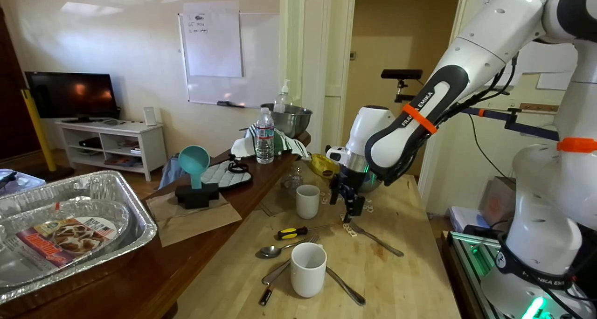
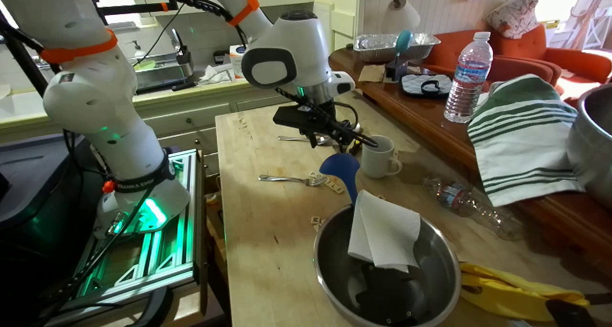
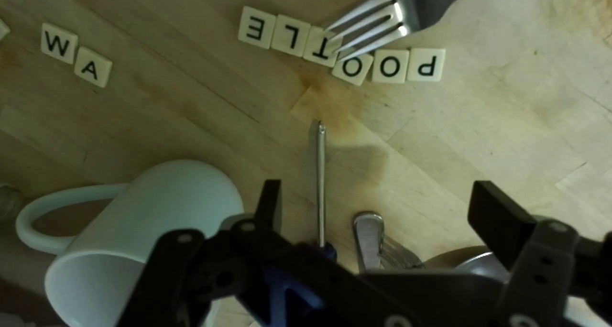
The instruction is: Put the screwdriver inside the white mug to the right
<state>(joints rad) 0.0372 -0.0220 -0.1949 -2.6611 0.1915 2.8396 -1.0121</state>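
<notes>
we see the black two-fingered pincer (image 3: pixel 375 193) spread wide, with nothing in its grip, up above the pale flat wooden counter (image 1: pixel 392 286). so we think the job is near its start: the picking up and the dropping in are both left to do. in the wrist view, between the fingers (image 3: pixel 271 202), we see the thin silver metal rod of the small yellow-and-black screwdriver (image 1: pixel 296 232). it lies flat on the counter, and its fat handle, which looks like plastic, is mostly hidden in the wrist view. near it, not touching, a round shiny white mug (image 3: pixel 162 222) stands up straight, and nothing pokes out. we guess that is the one to fill. past the rod's tip lies a silver metal fork (image 3: pixel 423 4). in an exterior view another tall white mug (image 1: pixel 308 269) stands on the handle's other side.
</notes>
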